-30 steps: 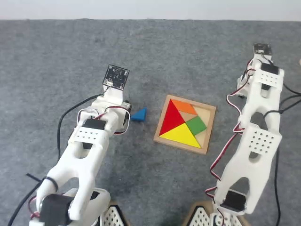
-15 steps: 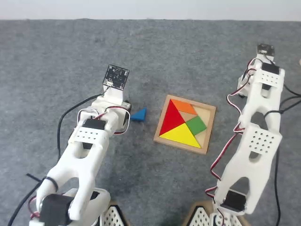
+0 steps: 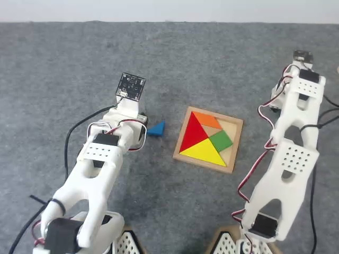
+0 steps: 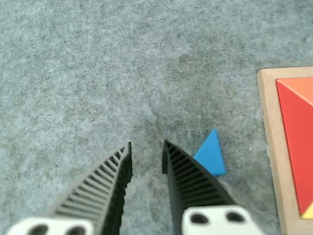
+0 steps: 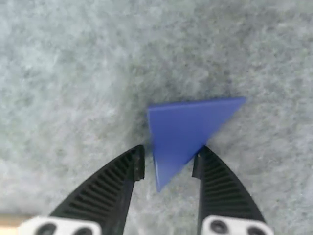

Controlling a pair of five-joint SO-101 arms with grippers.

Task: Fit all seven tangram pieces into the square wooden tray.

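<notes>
Inside the tray point(image 3: 230, 128) lie four pieces point(image 3: 194, 134): red, yellow, green, orange

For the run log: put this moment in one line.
tray: four pieces | left hand: open beside light blue triangle | right hand: gripping dark blue triangle

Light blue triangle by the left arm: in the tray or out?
Out: the light blue triangle lies on the grey carpet, apart from the wooden tray.

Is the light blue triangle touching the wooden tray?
Apart. The left wrist view shows grey carpet between the light blue triangle and the wooden tray.
</notes>
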